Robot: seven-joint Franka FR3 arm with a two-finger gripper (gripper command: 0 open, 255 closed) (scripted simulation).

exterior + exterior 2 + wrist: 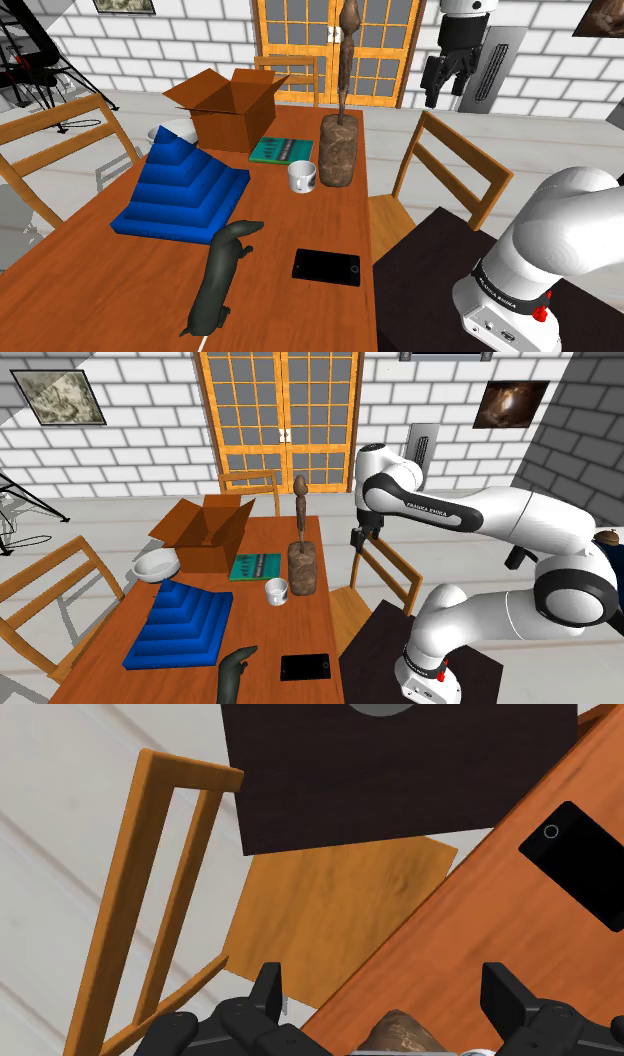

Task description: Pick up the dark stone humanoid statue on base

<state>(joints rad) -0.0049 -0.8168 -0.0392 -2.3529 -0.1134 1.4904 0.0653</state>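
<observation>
Spanning most of the shoulder view, the table (pixel 300 228) has a chair (pixel 395 215) along the view's right side. The statue (pixel 340 140) stands upright on its blocky base near that edge, towards the far end. The gripper (pixel 443 92) hangs high over the chair, off the table, with its fingers spread wide and empty. A mug (pixel 303 176) sits just beside the base. The approach looks unfinished: shift over the statue, centre it between the fingers, descend clear of the mug, then close gently.
</observation>
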